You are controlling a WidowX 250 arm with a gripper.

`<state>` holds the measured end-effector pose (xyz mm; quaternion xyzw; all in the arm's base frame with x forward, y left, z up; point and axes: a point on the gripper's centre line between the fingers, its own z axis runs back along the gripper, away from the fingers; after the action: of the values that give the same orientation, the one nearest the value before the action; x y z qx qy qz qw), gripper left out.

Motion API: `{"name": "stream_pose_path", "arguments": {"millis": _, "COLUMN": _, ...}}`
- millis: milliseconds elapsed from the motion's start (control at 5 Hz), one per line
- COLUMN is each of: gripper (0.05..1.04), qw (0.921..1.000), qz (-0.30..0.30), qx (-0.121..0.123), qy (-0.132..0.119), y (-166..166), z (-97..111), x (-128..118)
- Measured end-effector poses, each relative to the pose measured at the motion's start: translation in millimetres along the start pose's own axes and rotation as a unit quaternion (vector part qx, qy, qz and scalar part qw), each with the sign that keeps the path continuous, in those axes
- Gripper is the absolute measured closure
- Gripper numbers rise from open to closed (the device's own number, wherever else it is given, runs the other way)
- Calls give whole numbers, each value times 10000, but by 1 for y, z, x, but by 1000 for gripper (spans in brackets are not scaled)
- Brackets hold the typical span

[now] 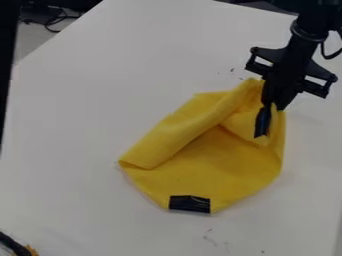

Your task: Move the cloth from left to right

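Observation:
At the upper right the black gripper hangs down, shut on the upper right part of the yellow cloth. The cloth is gathered and raised around the fingertips, and a thick fold runs from there down to its left corner. The rest of it lies spread on the white table. One black patch shows on the cloth just below the fingertips, another at its lower edge. The gripper hides a bit of the cloth's upper right.
A black item with an orange-yellow part is at the bottom left corner. Dark cables lie beyond the table's upper left edge. Small dark marks dot the table near the cloth. The table's right edge shows at the lower right.

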<state>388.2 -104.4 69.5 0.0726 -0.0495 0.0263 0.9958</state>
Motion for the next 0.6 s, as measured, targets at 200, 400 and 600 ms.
{"name": "stream_pose_path", "arguments": {"millis": 200, "gripper": 502, "qw": 9999, "qz": -95, "qx": 21, "qy": 37, "y": -5, "z": -11, "x": 6}}
{"name": "stream_pose_path", "arguments": {"millis": 400, "gripper": 202, "qw": 9999, "qz": -117, "qx": -12, "qy": -30, "y": -8, "z": -9, "x": 11}}
{"name": "stream_pose_path", "arguments": {"millis": 600, "gripper": 70, "qw": 10000, "qz": -22, "qx": -27, "qy": -42, "y": -9, "z": -9, "x": 12}}
